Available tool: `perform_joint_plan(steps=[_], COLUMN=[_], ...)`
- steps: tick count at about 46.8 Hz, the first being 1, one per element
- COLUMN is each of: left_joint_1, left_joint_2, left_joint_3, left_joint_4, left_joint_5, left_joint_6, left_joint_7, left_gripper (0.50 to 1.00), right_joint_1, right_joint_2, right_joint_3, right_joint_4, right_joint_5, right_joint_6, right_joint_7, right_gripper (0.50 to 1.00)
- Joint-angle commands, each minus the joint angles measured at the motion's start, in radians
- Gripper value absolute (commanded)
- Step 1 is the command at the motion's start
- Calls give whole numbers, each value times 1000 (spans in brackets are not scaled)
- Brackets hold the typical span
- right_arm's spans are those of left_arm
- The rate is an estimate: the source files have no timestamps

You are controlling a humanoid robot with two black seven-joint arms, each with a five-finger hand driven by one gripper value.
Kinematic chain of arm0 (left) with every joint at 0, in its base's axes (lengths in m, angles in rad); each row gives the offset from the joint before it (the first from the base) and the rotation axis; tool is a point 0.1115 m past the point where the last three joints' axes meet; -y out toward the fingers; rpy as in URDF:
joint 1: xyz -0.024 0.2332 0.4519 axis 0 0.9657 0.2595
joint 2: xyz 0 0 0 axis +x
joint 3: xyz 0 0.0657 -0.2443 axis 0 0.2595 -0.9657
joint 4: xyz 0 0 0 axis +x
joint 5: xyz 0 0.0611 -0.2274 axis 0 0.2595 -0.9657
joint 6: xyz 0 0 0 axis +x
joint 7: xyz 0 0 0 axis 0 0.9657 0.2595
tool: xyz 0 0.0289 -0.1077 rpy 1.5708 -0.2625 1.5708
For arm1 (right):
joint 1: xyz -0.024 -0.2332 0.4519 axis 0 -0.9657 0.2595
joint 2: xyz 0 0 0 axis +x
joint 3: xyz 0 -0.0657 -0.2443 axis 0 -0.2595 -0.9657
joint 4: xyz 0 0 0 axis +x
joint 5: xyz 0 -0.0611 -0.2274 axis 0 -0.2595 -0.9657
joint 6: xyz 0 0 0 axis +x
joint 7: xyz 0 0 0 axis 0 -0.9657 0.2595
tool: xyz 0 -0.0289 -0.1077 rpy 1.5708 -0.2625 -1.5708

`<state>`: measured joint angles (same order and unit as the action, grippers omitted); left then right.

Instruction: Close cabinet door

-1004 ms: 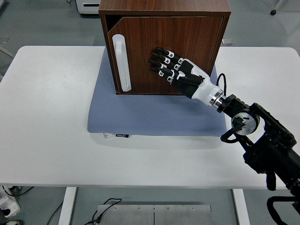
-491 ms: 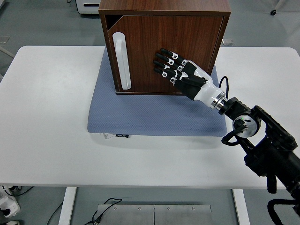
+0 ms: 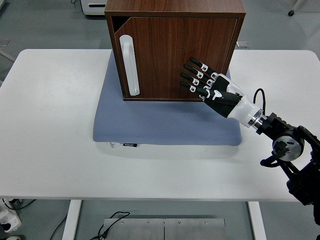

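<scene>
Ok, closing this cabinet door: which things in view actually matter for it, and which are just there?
Part of the job:
- cabinet
- cabinet door
- white handle on the door
- right hand, fingers spread, near the door's lower right

Just there:
- blue mat under the cabinet
- white table
- grey plate on the floor below

The single head camera looked forward and down from high on the robot's side, the table's point(image 3: 55, 150) near edge along the bottom.
</scene>
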<state>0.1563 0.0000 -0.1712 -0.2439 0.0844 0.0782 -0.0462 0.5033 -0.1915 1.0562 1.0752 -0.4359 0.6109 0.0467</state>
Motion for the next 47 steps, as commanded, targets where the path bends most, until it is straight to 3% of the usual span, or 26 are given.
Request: perform_joint_plan(steps=[1,27,42,47], left_joint_1=[-1,-4,-4,-4], left_joint_2=[0,0,0,0], left_joint_3=[-1,1,-1,1], left_joint_4=[0,0,0,0], left_joint_5=[2,0,2,0], left_joint_6=[0,0,0,0], left_joint_7=[0,0,0,0], left_gripper=[1000,1000,1000,1000], right_joint_1=[-22,-199,-252,-253], right_joint_2=[-29,-146,-128,-86], right_joint_3=[2,179,364,393], right_joint_4=[32,124,106,74], right_joint_5=[-3,-3,6,6], right_joint_6=[0,0,0,0], right_joint_7=[1,-2,1,5], right_gripper=[1000,1000,1000,1000])
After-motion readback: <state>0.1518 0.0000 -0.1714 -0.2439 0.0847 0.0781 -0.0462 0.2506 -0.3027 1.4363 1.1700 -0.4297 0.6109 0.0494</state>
